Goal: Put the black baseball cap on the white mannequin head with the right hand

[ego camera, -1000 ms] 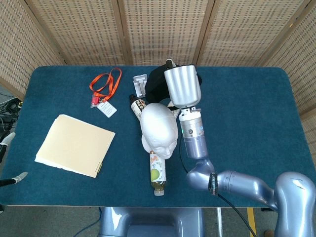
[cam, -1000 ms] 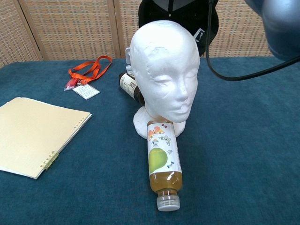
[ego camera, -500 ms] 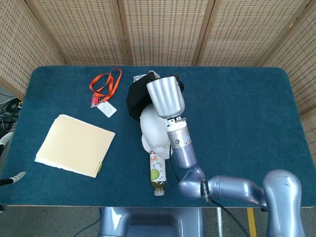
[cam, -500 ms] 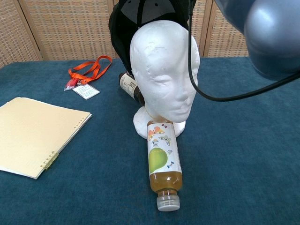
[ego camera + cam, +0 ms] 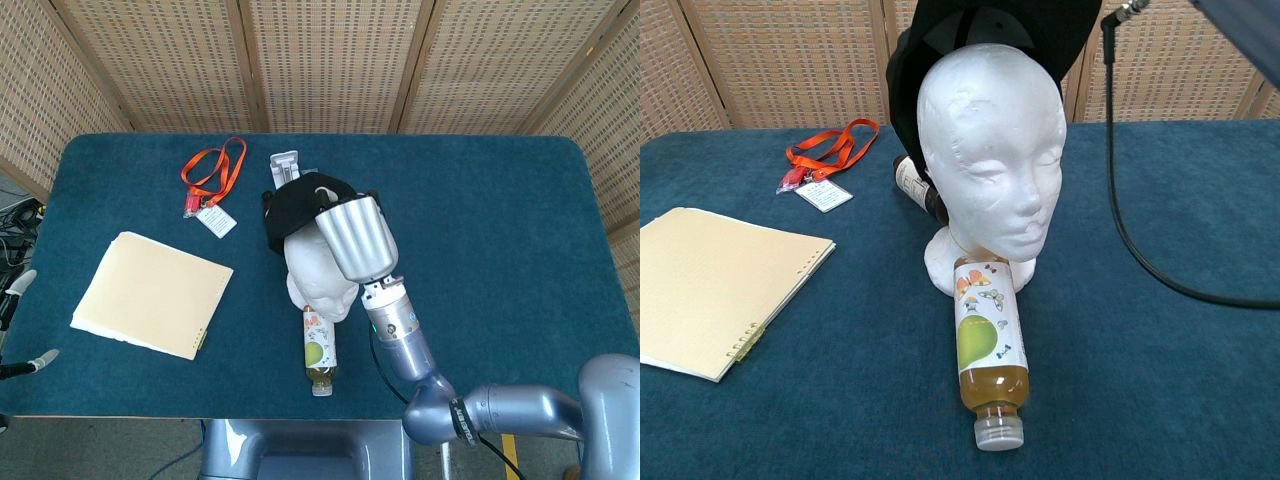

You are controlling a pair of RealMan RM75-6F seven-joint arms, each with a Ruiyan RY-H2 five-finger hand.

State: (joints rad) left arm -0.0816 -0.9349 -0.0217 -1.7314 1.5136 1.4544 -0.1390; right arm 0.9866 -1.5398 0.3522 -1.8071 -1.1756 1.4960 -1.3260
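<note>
The white mannequin head (image 5: 990,160) stands upright mid-table, also seen from above (image 5: 322,272). The black baseball cap (image 5: 990,25) hangs over its crown and back, its open underside facing the camera in the chest view. From above, the cap (image 5: 295,205) covers the rear of the head. My right hand (image 5: 357,238) reaches over the head and carries the cap. At the far left edge only the fingertips (image 5: 42,356) of my left hand show, spread apart and holding nothing.
A juice bottle (image 5: 987,350) lies on its side in front of the mannequin's base. A dark bottle (image 5: 916,185) lies behind the head. An orange lanyard with badge (image 5: 213,175), a cream notebook (image 5: 150,295) and a small white clip (image 5: 285,164) lie on the blue table.
The right arm swung the cap from behind the mannequin, left, then forward. The cap now sits over the crown and back of the head. The left hand barely moved.
</note>
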